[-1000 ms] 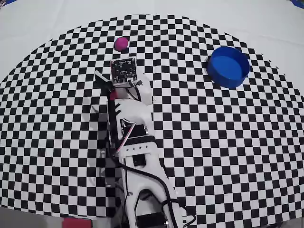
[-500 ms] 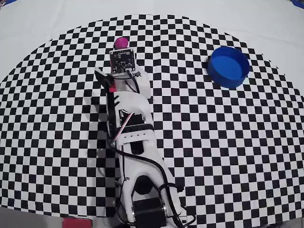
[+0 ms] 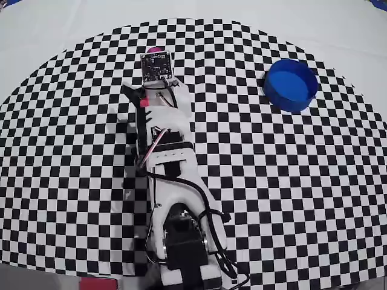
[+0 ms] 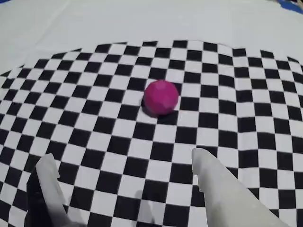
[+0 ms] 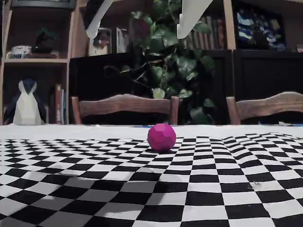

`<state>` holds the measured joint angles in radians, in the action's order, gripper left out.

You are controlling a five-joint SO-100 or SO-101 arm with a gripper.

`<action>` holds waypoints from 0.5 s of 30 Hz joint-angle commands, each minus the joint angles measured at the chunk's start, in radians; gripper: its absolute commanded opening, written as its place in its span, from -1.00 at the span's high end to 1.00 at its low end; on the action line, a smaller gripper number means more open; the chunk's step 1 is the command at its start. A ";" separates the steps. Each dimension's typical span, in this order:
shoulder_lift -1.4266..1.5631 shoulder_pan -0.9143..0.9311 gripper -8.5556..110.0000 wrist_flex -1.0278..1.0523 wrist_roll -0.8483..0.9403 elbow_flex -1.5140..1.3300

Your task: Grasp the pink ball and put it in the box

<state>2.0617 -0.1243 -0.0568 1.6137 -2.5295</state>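
The pink ball [image 4: 161, 97] rests on the checkered mat [image 4: 246, 104]. In the wrist view it lies ahead of my gripper [image 4: 123, 156], and my two white fingertips stand wide apart with nothing between them. In the fixed view the ball [image 5: 161, 137] sits on the mat while my gripper [image 5: 135, 35] hangs open high above it. From overhead only a sliver of the ball [image 3: 154, 49] shows past the wrist's circuit board [image 3: 156, 65]. The box [image 3: 291, 84], round and bright blue, stands at the mat's far right, well away from the arm.
My white arm [image 3: 172, 181] stretches up the middle of the mat from the bottom edge. White cloth [image 3: 60, 30] surrounds the mat. A pink object [image 3: 97, 283] peeks in at the bottom. Wooden chairs [image 5: 123, 106] stand behind the table's far edge.
The arm has reached farther up the overhead view toward the ball. The wrist board now covers most of the ball, which was fully visible a second ago.
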 commanded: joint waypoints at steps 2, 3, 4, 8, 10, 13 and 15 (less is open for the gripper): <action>-0.043 0.008 0.28 -0.012 0.009 0.083; -0.058 0.008 0.28 -0.012 0.009 0.095; -0.075 0.008 0.28 -0.012 0.009 0.106; -0.130 0.008 0.28 -0.012 0.009 0.152; -0.156 0.008 0.28 -0.012 0.009 0.173; -0.195 0.008 0.28 -0.012 0.009 0.204; -0.216 0.008 0.28 -0.012 0.008 0.221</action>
<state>1.8546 -0.1243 -0.0568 1.6137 -2.3669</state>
